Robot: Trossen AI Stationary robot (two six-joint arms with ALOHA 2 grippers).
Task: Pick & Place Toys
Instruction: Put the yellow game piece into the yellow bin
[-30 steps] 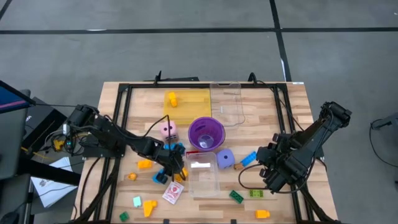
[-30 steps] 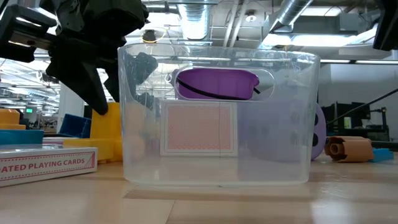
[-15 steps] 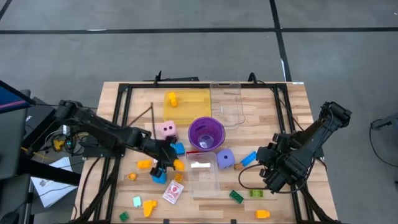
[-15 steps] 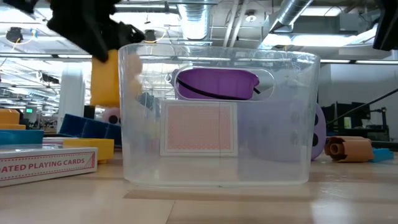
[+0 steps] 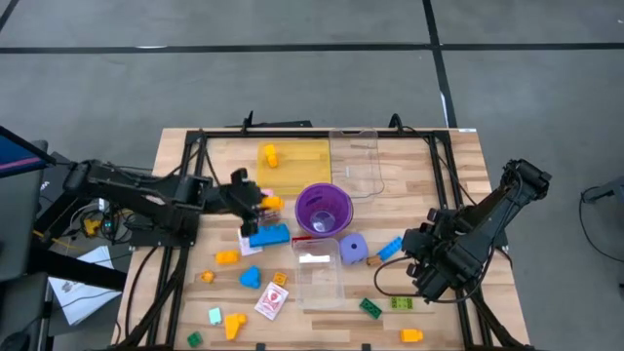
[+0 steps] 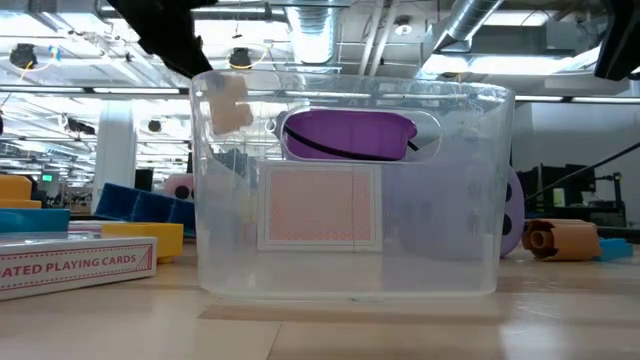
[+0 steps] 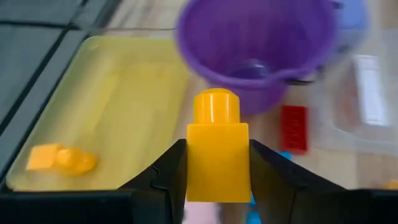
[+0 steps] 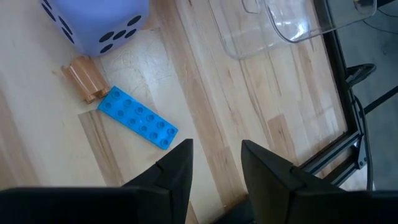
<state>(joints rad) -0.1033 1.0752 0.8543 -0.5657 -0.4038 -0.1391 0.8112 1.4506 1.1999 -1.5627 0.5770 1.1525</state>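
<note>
Since a second ago the left gripper (image 5: 261, 202) has lifted away from the pile of pieces at lower centre-left of the high view and swung up to mid-frame, carrying a yellow brick (image 7: 217, 152) with it; the right arm has not shifted.

That brick sits upright between the left jaws, its two side faces pinched by the fingers (image 7: 166, 177), its stud pointing forward and clear of them. In the high view it shows just left of the purple cup (image 5: 324, 209), below the yellow tray (image 5: 302, 156) and beside the pink die (image 5: 252, 219).

Around the cup the tabletop (image 5: 458, 166) is crowded: a blue brick (image 5: 269, 236) lies just below the gripper, a red brick (image 7: 293, 127) next to the cup's base. The black frame rails run along the tabletop's edges, and the barest wood is at upper right.

Counted in the high view: one purple cup, one yellow tray holding one yellow piece (image 5: 269, 154), two clear trays (image 5: 357, 162) (image 5: 318, 274), one pink die, one purple die (image 5: 353, 249), one card box (image 5: 272, 301). Loose bricks lie along the lower part of the tabletop in orange, blue, green and yellow.

At right of the high view, the right gripper (image 5: 425, 283) hangs high near the tabletop's right edge; its jaws are narrowly parted with nothing between them, above bare wood near a flat blue plate (image 8: 137, 118).
</note>
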